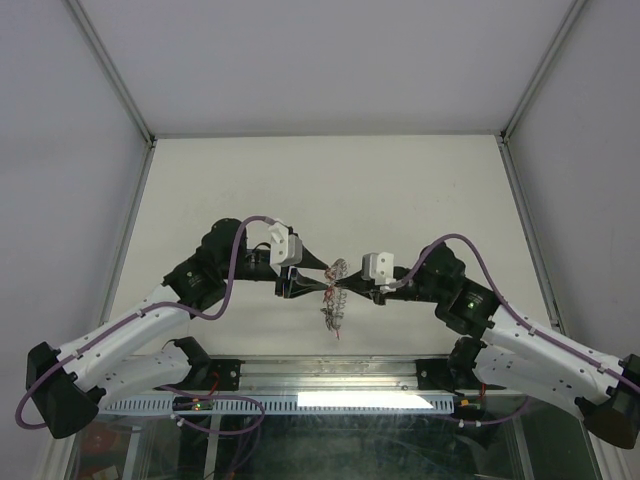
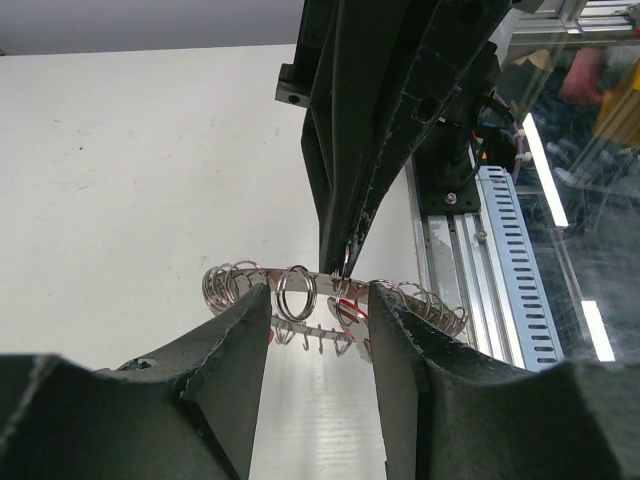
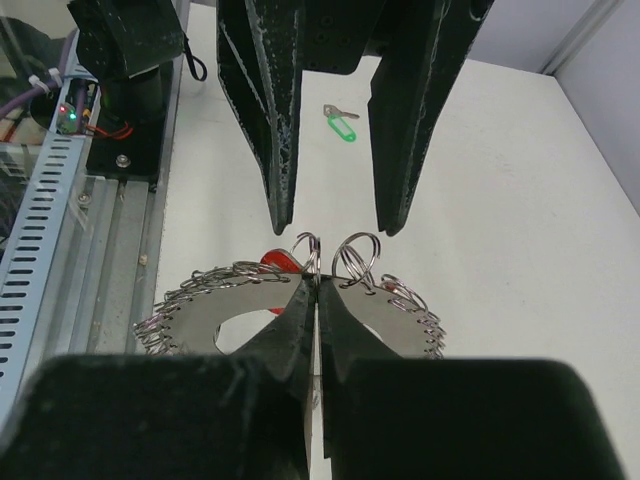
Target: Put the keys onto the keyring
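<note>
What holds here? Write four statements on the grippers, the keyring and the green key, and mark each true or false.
1. The right gripper is shut on the keyring. True.
2. The left gripper is clamped shut. False: its fingers stand apart, tips near the keyring's rim.
3. The green key lies on the table, apart from the keyring. True.
4. No gripper touches the keyring. False: the right gripper pinches its flat plate.
</note>
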Robot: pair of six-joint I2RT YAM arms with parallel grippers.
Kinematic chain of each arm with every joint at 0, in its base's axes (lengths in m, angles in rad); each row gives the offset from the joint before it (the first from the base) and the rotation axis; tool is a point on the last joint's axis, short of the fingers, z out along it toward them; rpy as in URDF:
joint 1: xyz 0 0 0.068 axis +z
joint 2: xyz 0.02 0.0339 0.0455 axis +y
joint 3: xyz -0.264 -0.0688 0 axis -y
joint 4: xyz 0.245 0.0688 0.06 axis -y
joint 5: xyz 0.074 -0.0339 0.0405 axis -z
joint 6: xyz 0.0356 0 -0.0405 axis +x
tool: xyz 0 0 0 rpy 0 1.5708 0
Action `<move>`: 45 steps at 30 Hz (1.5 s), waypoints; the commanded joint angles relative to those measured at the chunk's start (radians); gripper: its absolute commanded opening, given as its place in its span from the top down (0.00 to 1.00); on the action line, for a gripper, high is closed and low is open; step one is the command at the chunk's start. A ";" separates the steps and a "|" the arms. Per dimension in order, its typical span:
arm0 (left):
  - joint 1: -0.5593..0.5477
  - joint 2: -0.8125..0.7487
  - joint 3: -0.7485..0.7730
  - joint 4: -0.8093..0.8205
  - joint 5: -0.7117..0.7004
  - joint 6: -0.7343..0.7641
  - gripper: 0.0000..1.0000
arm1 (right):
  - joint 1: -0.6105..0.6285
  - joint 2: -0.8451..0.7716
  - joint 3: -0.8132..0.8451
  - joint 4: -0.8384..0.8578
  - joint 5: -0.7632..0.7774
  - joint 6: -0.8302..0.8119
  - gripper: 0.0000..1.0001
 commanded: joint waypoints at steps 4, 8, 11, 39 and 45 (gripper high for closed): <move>0.004 -0.023 0.047 0.021 0.006 0.018 0.58 | -0.029 -0.021 0.020 0.188 -0.068 0.127 1.00; 0.004 -0.018 0.048 0.033 0.013 0.011 0.59 | -0.036 -0.027 0.007 0.217 -0.075 0.154 1.00; 0.003 -0.013 0.049 0.047 0.022 0.000 0.62 | -0.038 -0.027 0.005 0.223 -0.080 0.155 1.00; 0.003 -0.078 -0.006 0.195 0.053 -0.084 0.67 | -0.041 -0.031 0.001 0.209 -0.042 0.126 1.00; 0.004 -0.034 -0.012 0.246 0.105 -0.113 0.69 | -0.041 -0.035 0.000 0.206 -0.041 0.127 1.00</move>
